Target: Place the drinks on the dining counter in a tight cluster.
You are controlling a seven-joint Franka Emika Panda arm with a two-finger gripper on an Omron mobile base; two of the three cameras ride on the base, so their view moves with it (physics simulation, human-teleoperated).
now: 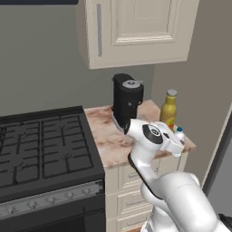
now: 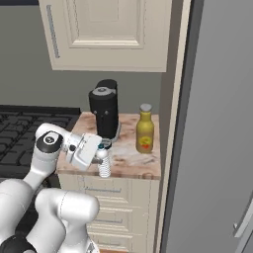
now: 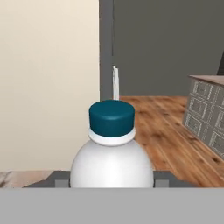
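Though mostly masked by the white wrist in the left base view, visible there as a blue cap and a sliver of neck: water bottle [image 1: 180, 132], near the front right corner of the small marble table [image 1: 108, 142]. Cut off at the left edge: black stove [image 1: 41, 145]. Next rightward, coffee machine [image 1: 127, 102], lower part covered by the arm. Then yellow-amber bottle [image 1: 168, 108], upright at the back right, apart from the water bottle.

Seen from the right base view: forearm reaching level from the left, wrist bent, tool [image 2: 102, 147] pointing level at the ribbed bottle at the table's front edge. Closed narrowly on the bottle just below its cap. Hard to tell whether the base rests on the marble or hangs just clear.

Along the hand view: fingertips [image 3: 61, 180] pressed against both sides of the bottle's shoulder, mostly cropped.
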